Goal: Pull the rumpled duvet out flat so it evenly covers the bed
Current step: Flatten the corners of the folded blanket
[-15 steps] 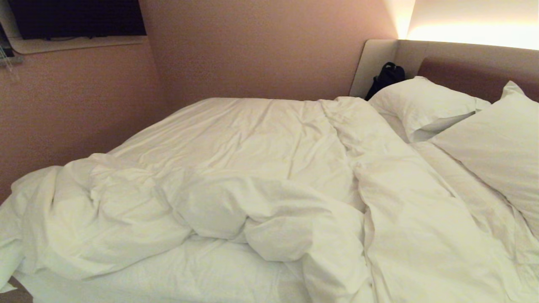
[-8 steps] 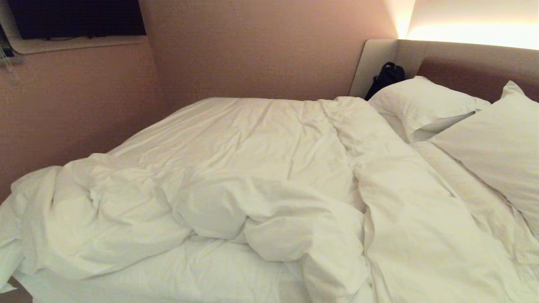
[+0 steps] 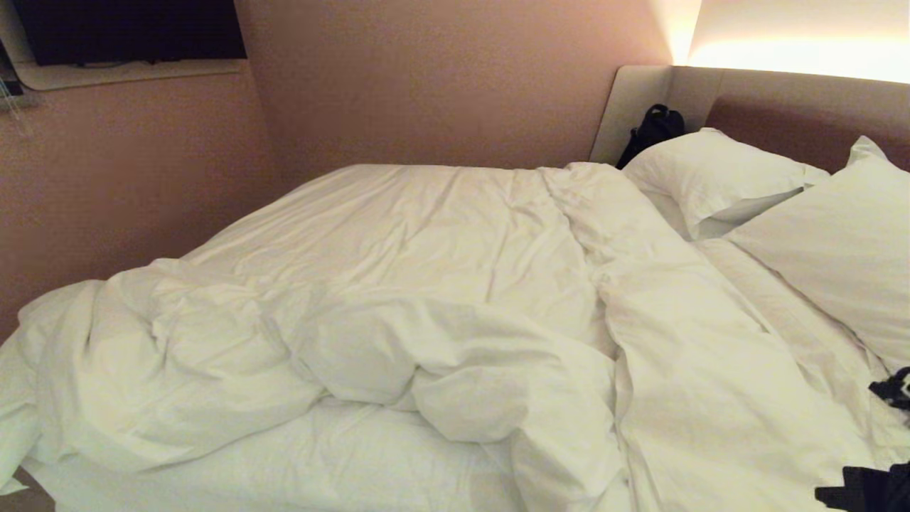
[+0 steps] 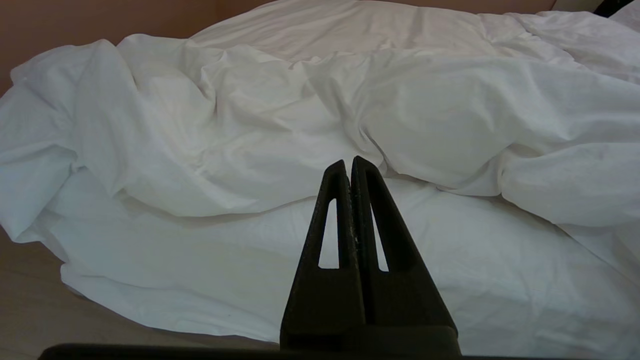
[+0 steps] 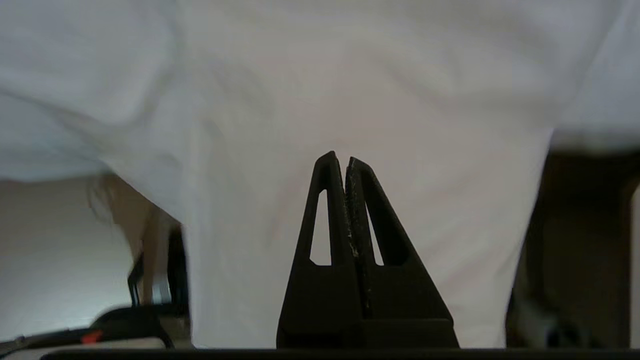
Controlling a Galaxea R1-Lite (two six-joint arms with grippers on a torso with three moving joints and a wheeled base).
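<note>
The right hand (image 3: 864,487) has just come into the head view at the near corner of the bed (image 3: 234,476), on the pillow (image 3: 832,242) side, its fingers pressed together on nothing; a second ago it was out of sight. The duvet (image 3: 398,299) lies unmoved, heaped along the bed's near edge toward the foot; I judge the reach is only beginning. The left hand (image 4: 350,165), likewise pinched empty, hangs off the bed's near edge.

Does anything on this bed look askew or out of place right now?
Yes. The duvet is bunched in a heap along the near side, baring the fitted sheet in front of it. A dark bag is wedged by the headboard behind the pillows.
</note>
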